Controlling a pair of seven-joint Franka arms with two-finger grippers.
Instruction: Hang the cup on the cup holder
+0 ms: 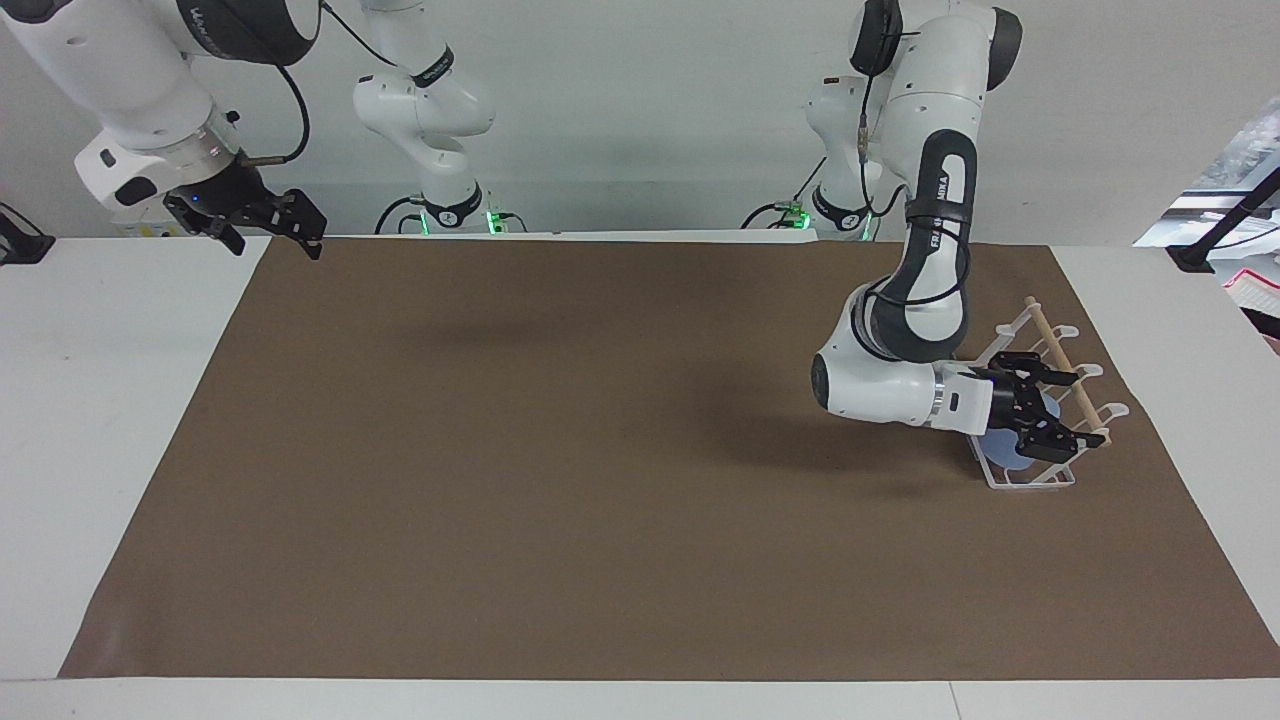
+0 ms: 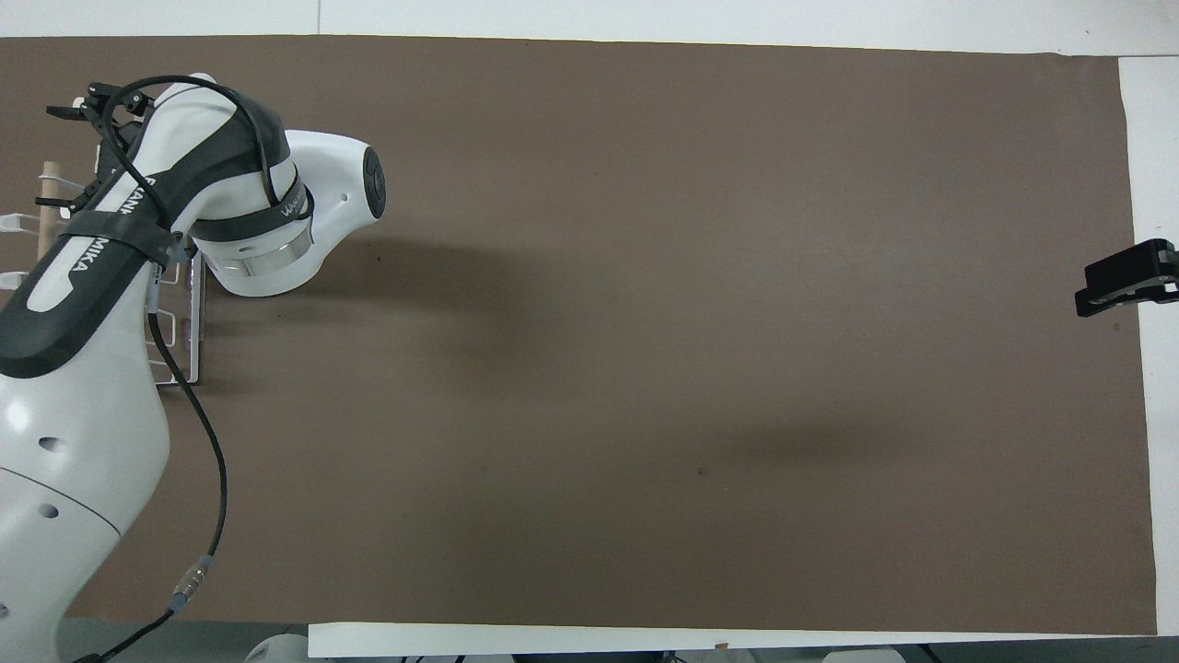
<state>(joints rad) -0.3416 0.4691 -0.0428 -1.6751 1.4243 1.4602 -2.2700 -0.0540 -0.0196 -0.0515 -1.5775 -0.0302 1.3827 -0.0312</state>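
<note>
Left end effector [image 1: 1050, 412] level at cup holder [image 1: 1040, 470], fingers spread, right end effector [image 1: 268, 232] waiting

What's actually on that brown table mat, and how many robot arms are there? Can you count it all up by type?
Cups: 1, the light blue cup, inside the rack.
Cup holders: 1, the white wire cup holder with a wooden rod.
Robot arms: 2, left gripper at the cup holder, right gripper waiting over the mat's edge.
Total: 4
</note>
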